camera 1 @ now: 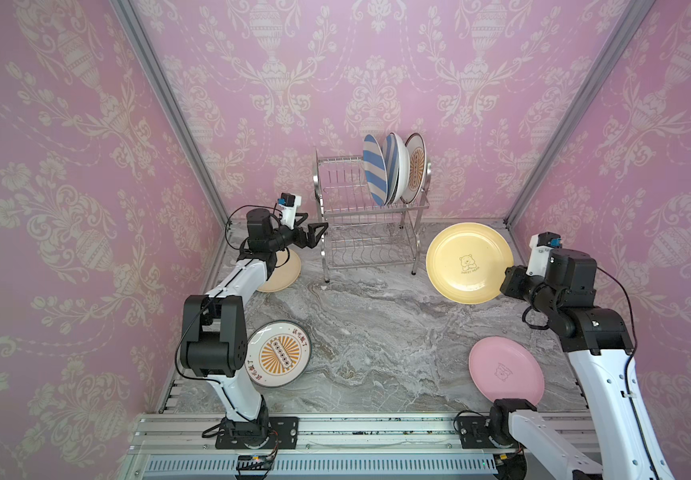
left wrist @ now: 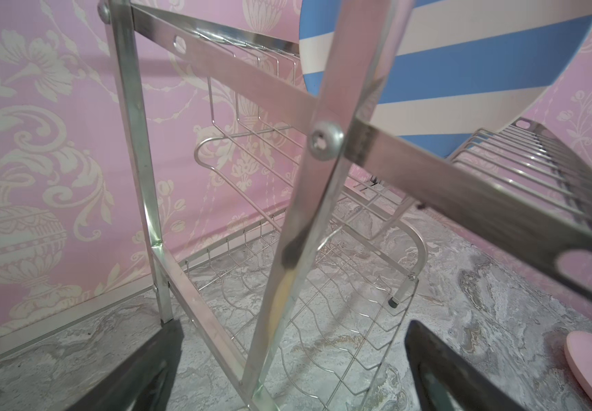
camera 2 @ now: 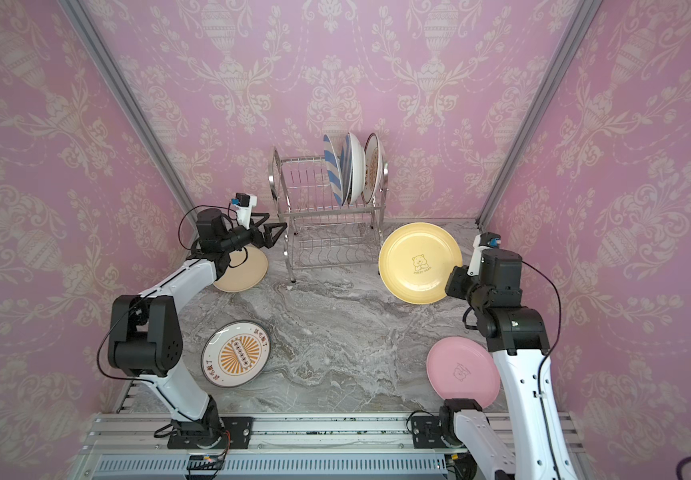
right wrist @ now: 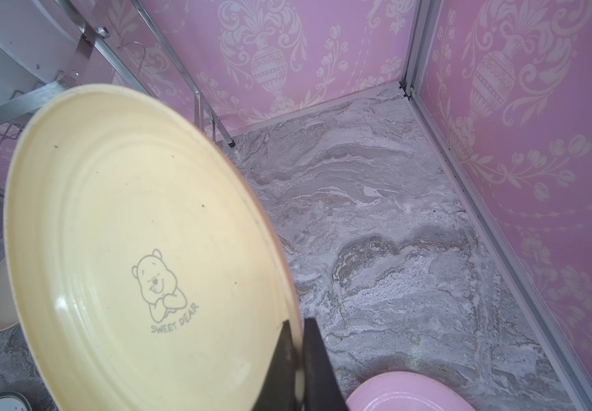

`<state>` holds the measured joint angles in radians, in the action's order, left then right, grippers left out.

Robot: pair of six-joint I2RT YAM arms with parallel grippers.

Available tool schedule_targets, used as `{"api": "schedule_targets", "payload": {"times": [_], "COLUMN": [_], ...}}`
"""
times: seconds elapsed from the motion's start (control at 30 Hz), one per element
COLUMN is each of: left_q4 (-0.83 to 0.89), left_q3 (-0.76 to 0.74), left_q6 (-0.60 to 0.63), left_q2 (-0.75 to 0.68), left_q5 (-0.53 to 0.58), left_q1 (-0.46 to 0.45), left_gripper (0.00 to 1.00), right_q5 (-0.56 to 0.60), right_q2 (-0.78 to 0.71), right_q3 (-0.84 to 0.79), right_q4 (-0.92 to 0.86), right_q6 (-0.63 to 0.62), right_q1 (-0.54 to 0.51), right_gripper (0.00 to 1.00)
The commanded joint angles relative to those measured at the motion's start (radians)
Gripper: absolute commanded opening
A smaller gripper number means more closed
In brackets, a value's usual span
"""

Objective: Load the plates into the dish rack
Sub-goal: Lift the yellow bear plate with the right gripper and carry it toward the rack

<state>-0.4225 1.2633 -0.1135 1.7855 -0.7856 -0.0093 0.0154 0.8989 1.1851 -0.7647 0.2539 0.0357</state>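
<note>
my right gripper (right wrist: 298,331) clamped on the rim of the yellow plate (camera 1: 468,262), left gripper (camera 1: 317,221) spread wide beside the rack (camera 1: 360,212)

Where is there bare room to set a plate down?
The widest bare patch of the table lies in the middle, bordered by the sunburst plate, the pink plate and the dish rack. The rack's upper slots left of the striped plates and its whole lower tier are free. The upper tier's right end is crowded.
</note>
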Motion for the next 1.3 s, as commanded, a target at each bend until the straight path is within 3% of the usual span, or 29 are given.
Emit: {"api": "schedule_targets", "payload": {"times": [0.0, 0.53, 0.93, 1.07, 1.27], "left_q4": [-0.070, -0.080, -0.077, -0.072, -0.060], "left_q3": [0.030, 0.017, -0.054, -0.079, -0.171], "left_q6": [-0.024, -0.040, -0.062, -0.066, -0.068], "left_q2": [0.041, 0.049, -0.033, -0.062, -0.162], "left_q5": [-0.068, -0.135, -0.162, -0.151, -0.118], "left_q1": [-0.002, -0.082, -0.161, -0.192, -0.204], "left_gripper": [0.99, 0.99, 0.98, 0.98, 0.99], "right_q5": [-0.009, 0.004, 0.038, 0.047, 0.205], "right_q2": [-0.027, -0.007, 0.056, 0.102, 0.173], "right_q3": [-0.002, 0.018, 0.166, 0.237, 0.354], "right_q4": [0.030, 0.027, 0.052, 0.081, 0.151], "right_q6": [-0.005, -0.035, -0.096, -0.121, -0.200], "right_q1": [-0.010, -0.011, -0.019, -0.060, -0.218], "right_gripper": [0.00, 0.00, 0.00, 0.00, 0.00]}}
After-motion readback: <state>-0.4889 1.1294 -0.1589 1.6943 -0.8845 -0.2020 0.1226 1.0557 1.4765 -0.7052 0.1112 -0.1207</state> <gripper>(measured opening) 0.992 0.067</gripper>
